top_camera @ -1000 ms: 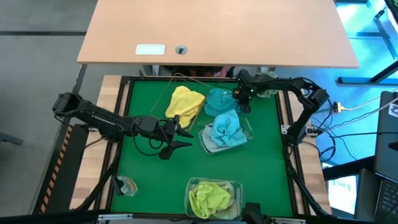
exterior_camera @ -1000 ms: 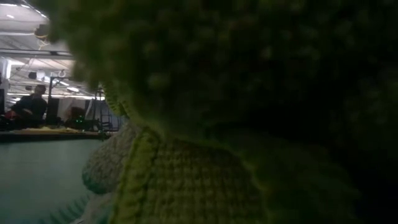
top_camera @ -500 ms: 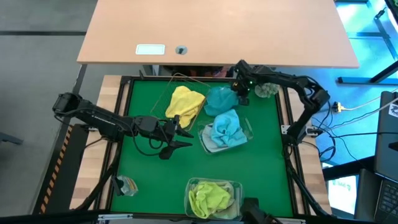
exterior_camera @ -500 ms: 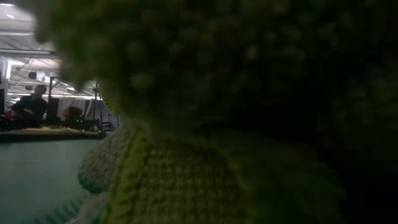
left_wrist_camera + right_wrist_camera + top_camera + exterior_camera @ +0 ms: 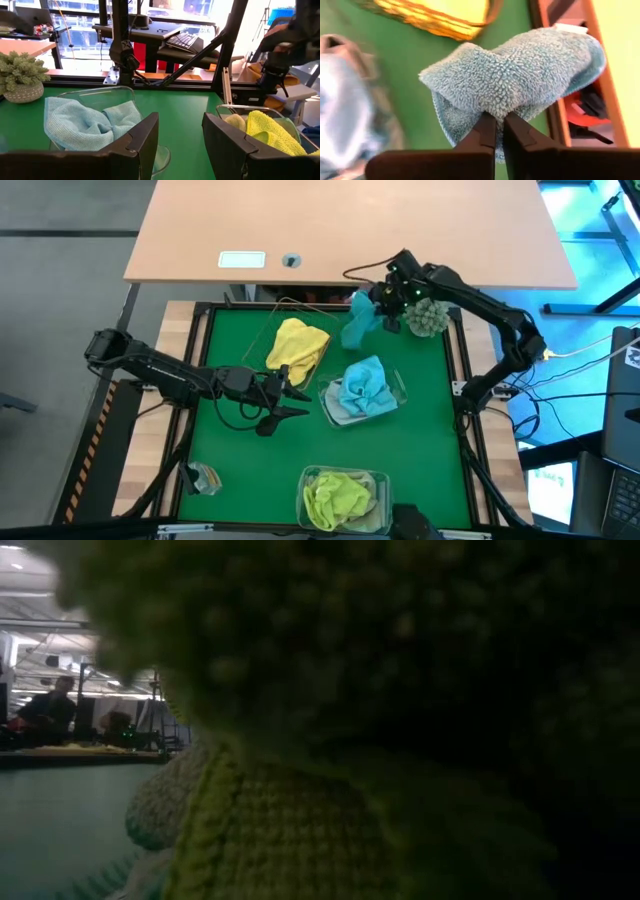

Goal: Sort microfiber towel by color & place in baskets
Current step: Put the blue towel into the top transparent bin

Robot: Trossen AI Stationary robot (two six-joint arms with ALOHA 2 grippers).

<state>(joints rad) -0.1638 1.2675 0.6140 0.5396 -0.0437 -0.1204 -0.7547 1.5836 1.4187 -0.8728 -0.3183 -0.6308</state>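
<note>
Since a second ago the right gripper point(image 5: 383, 299) has swung up off the mat toward the far edge of the table, and the teal towel point(image 5: 358, 321) has come up with it instead of lying next to the yellow one. Its fingers are pressed nearly together on a fold of that teal towel point(image 5: 520, 80), and the cloth bunches out past the tips and droops below them. From above it hangs over the far edge of the green mat point(image 5: 235, 440), just beside the fuzzy ball plant point(image 5: 426, 317) in its little pot.

The left gripper point(image 5: 279, 402) hasn't budged. It's high over the mat with its fingers partly open and nothing between them. Past its tips, the left wrist camera shows the clear tub point(image 5: 107, 95) with a light blue towel point(image 5: 85, 125) in it.

Further out: the yellow towel point(image 5: 297, 346) lies in the wire basket point(image 5: 262, 330), the light blue towel point(image 5: 363, 387) sits in the middle clear tub point(image 5: 398, 388), and the lime green towel point(image 5: 337, 496) fills the near tub point(image 5: 380, 480). The low camera is mostly blocked by green cloth point(image 5: 380, 690).
</note>
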